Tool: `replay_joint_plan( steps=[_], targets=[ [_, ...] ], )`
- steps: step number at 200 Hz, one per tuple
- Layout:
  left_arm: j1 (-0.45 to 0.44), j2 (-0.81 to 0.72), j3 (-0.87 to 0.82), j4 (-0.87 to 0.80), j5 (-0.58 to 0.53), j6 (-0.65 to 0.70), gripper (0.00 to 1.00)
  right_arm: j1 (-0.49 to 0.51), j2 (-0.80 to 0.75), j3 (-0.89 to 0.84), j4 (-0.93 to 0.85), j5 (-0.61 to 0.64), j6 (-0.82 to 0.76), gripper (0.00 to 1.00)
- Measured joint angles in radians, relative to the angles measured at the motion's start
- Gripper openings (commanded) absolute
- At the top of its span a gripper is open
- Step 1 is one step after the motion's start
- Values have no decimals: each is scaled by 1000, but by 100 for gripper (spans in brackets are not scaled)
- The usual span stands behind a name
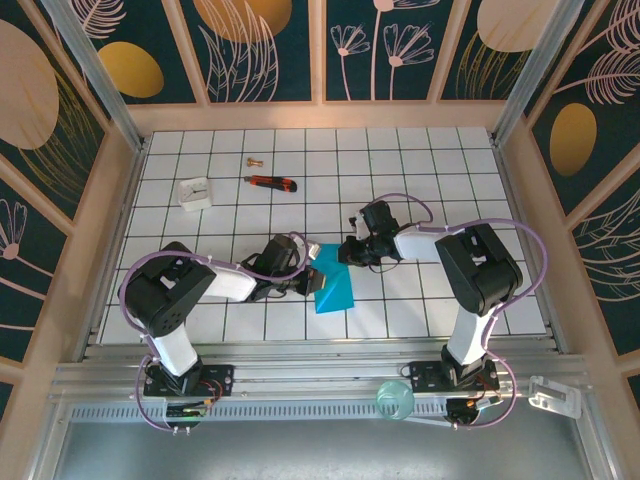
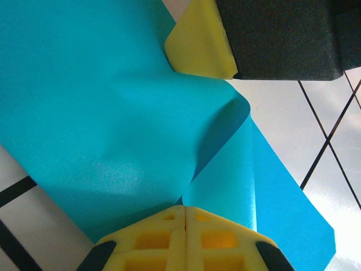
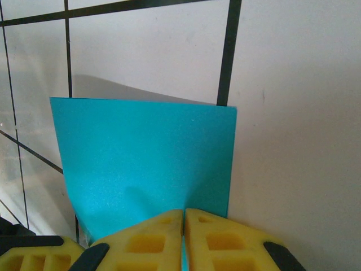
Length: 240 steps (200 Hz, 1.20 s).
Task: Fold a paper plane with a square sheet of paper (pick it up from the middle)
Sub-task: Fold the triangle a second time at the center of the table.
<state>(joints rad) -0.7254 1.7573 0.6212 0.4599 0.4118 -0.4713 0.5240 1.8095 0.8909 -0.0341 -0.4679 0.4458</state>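
Two claws meet near the middle of the tiled counter [image 1: 430, 170], both gripping the square sheet of paper [image 1: 336, 290], now a creased teal shape between them. The left claw [image 2: 185, 226] has its yellow fingers pressed together on the sheet, where a fold curls over. The right claw [image 3: 183, 231] is likewise closed on a flat flap. A utility knife [image 1: 271, 182] and white block [image 1: 195, 192] lie well apart, far left.
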Motion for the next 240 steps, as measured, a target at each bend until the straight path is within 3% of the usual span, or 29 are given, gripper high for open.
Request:
replay_joint_plan(
  steps=[101, 171, 240],
  targets=[
    [0, 6, 39, -71, 4, 53, 0, 3, -14, 40, -67, 35, -23, 18],
    [0, 10, 47, -79, 4, 53, 0, 3, -204, -18, -93, 47, -14, 19],
    [0, 13, 50, -79, 5, 53, 0, 10, -33, 46, -44, 20, -15, 15]
  ],
)
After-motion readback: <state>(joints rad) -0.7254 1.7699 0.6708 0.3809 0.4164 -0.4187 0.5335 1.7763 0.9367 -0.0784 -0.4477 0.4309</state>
